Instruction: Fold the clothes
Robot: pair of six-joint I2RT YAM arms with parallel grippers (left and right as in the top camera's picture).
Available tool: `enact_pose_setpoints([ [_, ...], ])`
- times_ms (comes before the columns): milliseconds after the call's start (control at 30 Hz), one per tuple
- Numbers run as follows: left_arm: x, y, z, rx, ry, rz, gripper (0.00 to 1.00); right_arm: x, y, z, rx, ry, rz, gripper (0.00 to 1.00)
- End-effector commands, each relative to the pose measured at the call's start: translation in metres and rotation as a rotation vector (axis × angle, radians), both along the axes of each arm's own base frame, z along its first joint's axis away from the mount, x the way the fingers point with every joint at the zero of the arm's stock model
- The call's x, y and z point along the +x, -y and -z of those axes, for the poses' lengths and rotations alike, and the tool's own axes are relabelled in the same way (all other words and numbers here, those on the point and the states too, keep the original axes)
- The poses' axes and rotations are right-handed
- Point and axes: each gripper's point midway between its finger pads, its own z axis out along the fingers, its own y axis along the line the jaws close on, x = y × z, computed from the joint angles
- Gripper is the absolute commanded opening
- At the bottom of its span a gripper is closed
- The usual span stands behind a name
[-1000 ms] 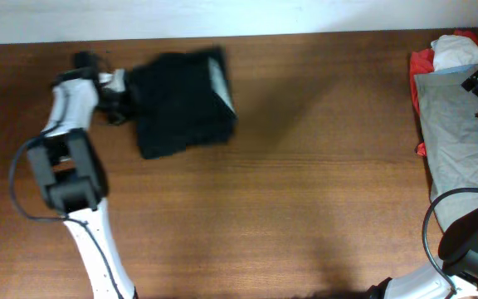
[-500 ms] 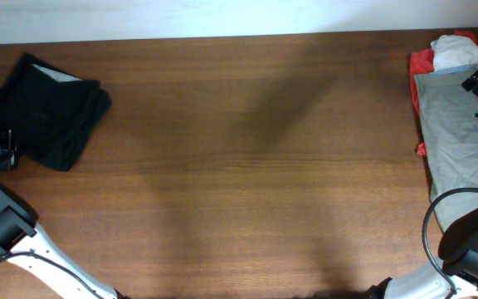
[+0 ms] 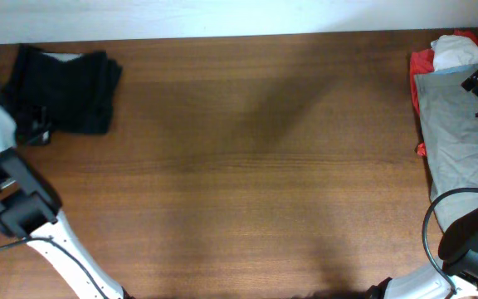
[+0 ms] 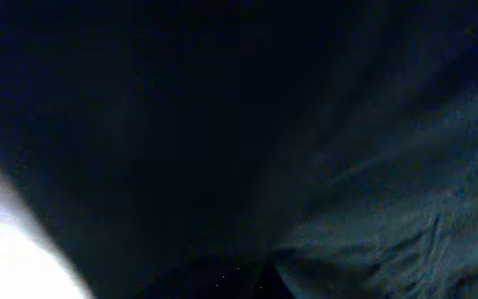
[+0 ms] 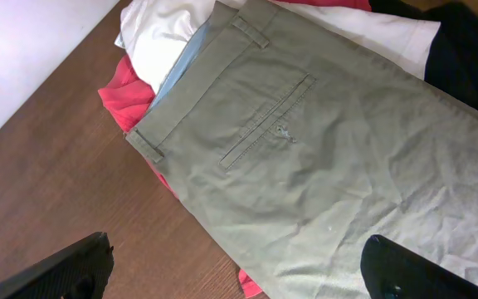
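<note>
Black is the one piece that looks finished: the black garment (image 3: 66,87) lies as a compact, roughly squared bundle at the far left corner of the tabletop (image 3: 247,166), with a pale strip showing at its back edge. The left gripper (image 3: 31,129) sits at the bundle's near-left edge. Its wrist view is filled with dark blurred cloth, so I cannot tell whether it grips or has let go.

Well apart, at the right edge, the rest lies unfolded in a heap. The grey garment (image 5: 305,158), trousers with a back pocket and belt loops, is spread wrinkled over the red garment (image 5: 123,95), the white garment (image 5: 164,29) and another black garment. The right gripper (image 5: 235,249) hangs over the grey cloth, fingers spread wide and empty. By my judgement one fold is done and at least four are left.
</note>
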Motion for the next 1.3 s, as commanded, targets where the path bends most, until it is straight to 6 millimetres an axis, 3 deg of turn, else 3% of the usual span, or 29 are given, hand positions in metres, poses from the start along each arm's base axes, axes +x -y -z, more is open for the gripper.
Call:
enact_pose_setpoints([
  [0,0.006,0.032,0.04,-0.028,-0.065,0.016,0.02,-0.001,0.002,-0.002,-0.007,0.003,0.013,0.99],
  [100,0.007,0.037,0.057,-0.033,-0.078,0.025,0.02,-0.001,0.002,-0.002,-0.007,0.003,0.013,0.99],
  [267,0.003,0.029,0.076,-0.021,-0.099,0.009,0.02,-0.001,0.002,-0.002,-0.007,0.003,0.013,0.99],
  [433,0.012,0.03,0.076,-0.005,-0.069,0.018,0.02,-0.001,0.002,-0.002,-0.007,0.003,0.013,0.99],
  [533,0.02,0.034,0.074,0.009,-0.045,0.03,0.09,-0.001,0.002,-0.002,-0.007,0.003,0.013,0.99],
  [833,0.031,0.035,0.07,0.02,-0.003,0.04,0.1,-0.001,0.002,-0.002,-0.007,0.003,0.013,0.99],
  [1133,0.037,0.042,0.068,0.011,0.019,0.057,0.29,-0.001,0.002,-0.002,-0.007,0.002,0.013,0.99],
  [1167,0.037,0.043,0.068,0.008,0.021,0.059,0.39,-0.001,0.002,-0.002,-0.007,0.003,0.013,0.99],
  [1267,0.033,0.052,0.068,-0.04,0.014,0.075,0.51,-0.001,0.002,-0.002,-0.007,0.003,0.013,0.99],
])
